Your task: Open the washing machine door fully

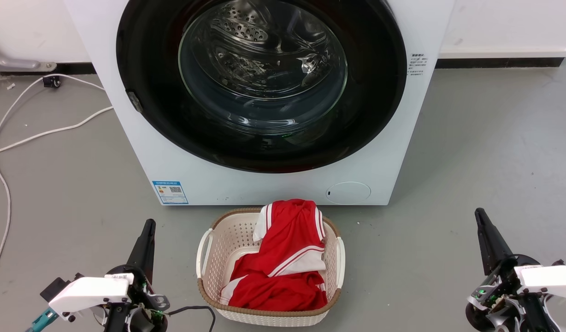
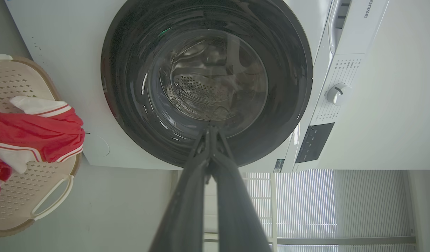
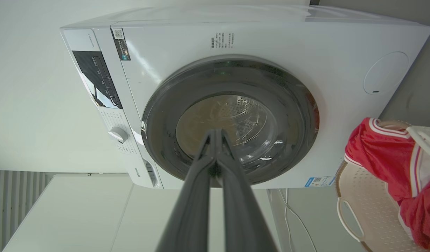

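Observation:
The white washing machine [image 1: 126, 138] stands on the floor straight ahead. Its door [image 1: 370, 115], a big glossy black disc with a clear glass bowl, lies flat against the front, closed. The door [image 2: 131, 115] and the machine [image 2: 61, 42] also appear in the left wrist view, and the door [image 3: 299, 115] and machine [image 3: 271, 35] in the right wrist view. My left gripper [image 1: 149, 222] is shut and empty at the lower left, well short of the machine. At the lower right, my right gripper [image 1: 479, 211] is likewise shut, holding nothing. Fingertips meet in both wrist views: left gripper [image 2: 210, 128], right gripper [image 3: 215, 131].
A cream laundry basket [image 1: 209, 258] with a red and white garment [image 1: 287, 258] sits on the floor between the grippers, just before the machine. White cables [image 1: 43, 133] trail over the grey floor at the left. A wall stands behind the machine.

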